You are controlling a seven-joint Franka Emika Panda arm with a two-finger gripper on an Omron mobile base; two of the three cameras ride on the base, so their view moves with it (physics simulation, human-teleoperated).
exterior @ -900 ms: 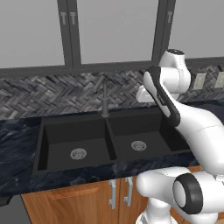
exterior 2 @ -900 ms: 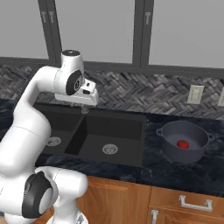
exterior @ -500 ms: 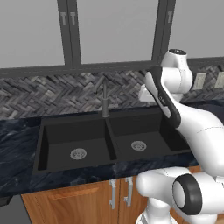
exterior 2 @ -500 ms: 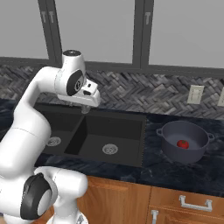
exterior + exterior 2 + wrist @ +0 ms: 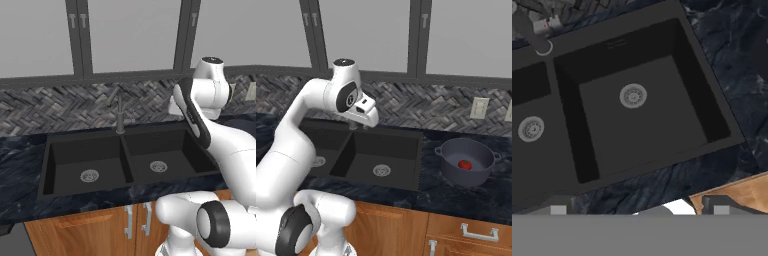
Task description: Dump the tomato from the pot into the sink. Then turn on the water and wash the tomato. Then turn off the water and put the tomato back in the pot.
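Now that the claw (image 5: 639, 207) has spread wide above the sink (image 5: 662, 150), the pot (image 5: 466, 162) holding the tomato (image 5: 465, 164) awaits grasping.

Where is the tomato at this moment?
In the right base view, the tomato lies inside the pot, which stands on the dark counter to the right of the sink.

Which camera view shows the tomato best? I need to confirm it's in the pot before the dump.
The right base view: the tomato sits plainly inside the pot, on the counter right of the sink. The left base view and hand view look at the sink basins instead, giving nothing useful on the tomato.
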